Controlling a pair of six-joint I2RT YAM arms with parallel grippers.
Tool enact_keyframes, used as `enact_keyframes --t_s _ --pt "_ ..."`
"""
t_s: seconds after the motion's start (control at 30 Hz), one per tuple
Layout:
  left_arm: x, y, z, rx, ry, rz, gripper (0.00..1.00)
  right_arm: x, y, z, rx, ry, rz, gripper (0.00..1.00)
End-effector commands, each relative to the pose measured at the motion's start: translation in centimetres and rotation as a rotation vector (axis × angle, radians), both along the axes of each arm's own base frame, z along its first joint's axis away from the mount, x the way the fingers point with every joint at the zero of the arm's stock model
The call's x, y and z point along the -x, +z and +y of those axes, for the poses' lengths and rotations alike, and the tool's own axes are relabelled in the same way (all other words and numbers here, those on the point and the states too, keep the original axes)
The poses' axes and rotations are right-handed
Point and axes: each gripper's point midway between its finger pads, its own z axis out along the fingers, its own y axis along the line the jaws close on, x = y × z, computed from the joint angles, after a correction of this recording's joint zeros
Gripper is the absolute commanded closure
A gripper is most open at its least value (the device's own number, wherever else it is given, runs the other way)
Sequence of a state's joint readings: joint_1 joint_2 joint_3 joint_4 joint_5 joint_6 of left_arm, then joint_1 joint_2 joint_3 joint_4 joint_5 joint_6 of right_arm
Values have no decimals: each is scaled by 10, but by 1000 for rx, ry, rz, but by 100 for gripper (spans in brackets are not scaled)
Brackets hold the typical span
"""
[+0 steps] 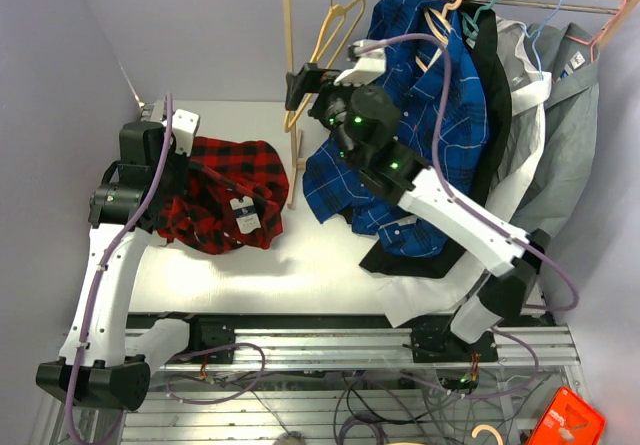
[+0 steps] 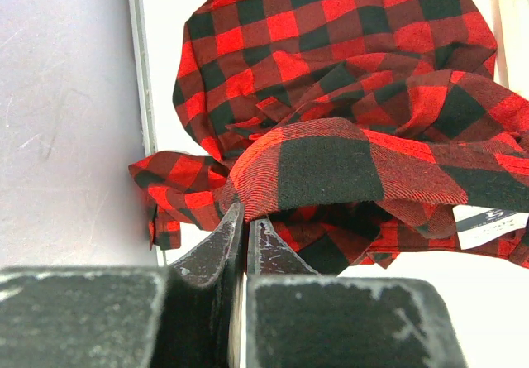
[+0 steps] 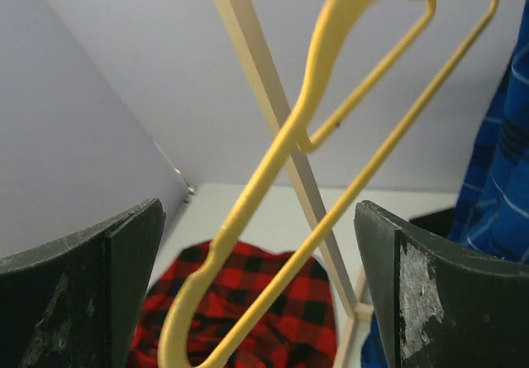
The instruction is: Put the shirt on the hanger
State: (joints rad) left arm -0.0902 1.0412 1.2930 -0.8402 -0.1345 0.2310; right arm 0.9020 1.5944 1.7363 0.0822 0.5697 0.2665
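No legible text in any view. The white label on the red-and-black shirt carries dark print, too small and blurred to read.

Bright, even, diffuse overhead light. Soft shadow on table just right of shirt. Left gripper, just below shirt, blurred up close. Hanger above shirt slightly soft, right wrist view.
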Motion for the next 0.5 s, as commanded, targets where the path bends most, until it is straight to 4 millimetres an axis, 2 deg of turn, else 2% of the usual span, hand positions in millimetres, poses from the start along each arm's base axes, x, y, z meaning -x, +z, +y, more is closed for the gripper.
enact_keyframes --t_s 0.0,0.13,0.2,0.23,0.33,0.4,0.47 --pt "-6 10 5 6 33 -58 93 -17 -13 -5 -3 -126 44 0" --pt "-8 12 10 -15 55 -58 93 -27 -14 -2 26 -167 26 1" --pt "-8 11 9 -7 47 -57 93 -29 -13 1 39 -168 12 11" --pt "-7 9 8 -4 44 -55 93 -30 -13 3 44 -166 8 20" --pt "-7 7 8 -3 44 -51 93 -32 -15 2 42 -176 10 71" --pt "-5 5 9 -9 45 -48 93 -31 -15 2 42 -173 7 90" --pt "-5 5 9 -14 47 -45 93 -30 -14 1 45 -172 2 100"
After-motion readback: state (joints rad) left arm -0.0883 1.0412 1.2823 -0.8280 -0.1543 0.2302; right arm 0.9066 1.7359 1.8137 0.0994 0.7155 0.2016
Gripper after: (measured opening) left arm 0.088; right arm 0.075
